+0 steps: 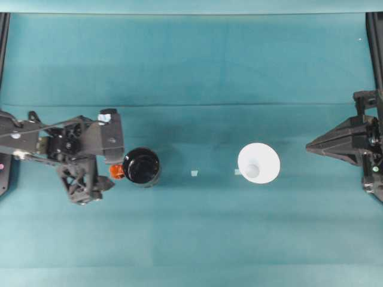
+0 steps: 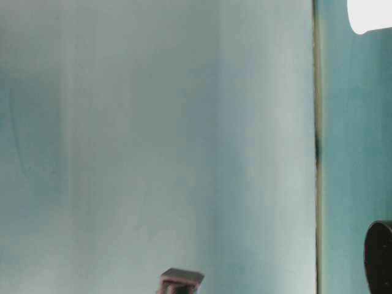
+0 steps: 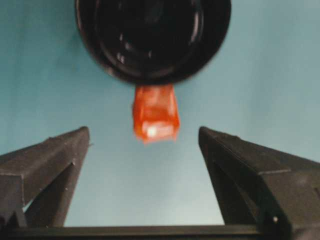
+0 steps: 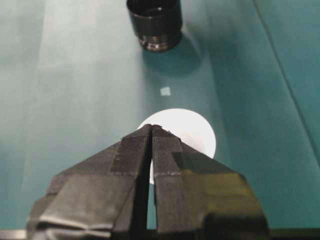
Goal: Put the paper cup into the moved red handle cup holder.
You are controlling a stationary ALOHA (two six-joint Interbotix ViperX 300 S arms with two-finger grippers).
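Red handle cup holder (image 1: 142, 166) upright on the teal table (image 1: 191, 66), glossy black, mouth up, orange-red handle (image 1: 116, 172) sticking out toward the left arm. Empty inside, as far as the overhead view shows.

Left pincer (image 1: 111, 164) just beside the holder, on the handle side. Spread wide in the left wrist view (image 3: 144, 137), fingers (image 3: 55, 155) well apart on either side of the handle (image 3: 155, 113), touching neither handle nor holder (image 3: 152, 37). Nothing held. Handle slightly blurred there, pointing back between the fingers.

Paper cup (image 1: 258, 163) to the right of the holder in the overhead view, well apart from it, standing on the table with the wide white rim up and the smaller base visible down inside. Not in the holder. Two small pale marks on the cloth between holder and cup, one (image 1: 194, 173) roughly midway, the other (image 1: 237, 172) just beside the cup.

Right pincer (image 1: 311, 146) beyond the cup, on the far side from the holder, apart from the cup. Closed tip to tip in the right wrist view (image 4: 151, 129), gripping nothing, with the cup (image 4: 200, 135) partly hidden behind the fingers and the holder (image 4: 154, 22) farther off past it, one pale mark (image 4: 165, 91) between them.

Table-level view: edge of the white cup (image 2: 369, 15) and edge of the black holder (image 2: 380, 257) at opposite ends of the table strip, mostly cut off.
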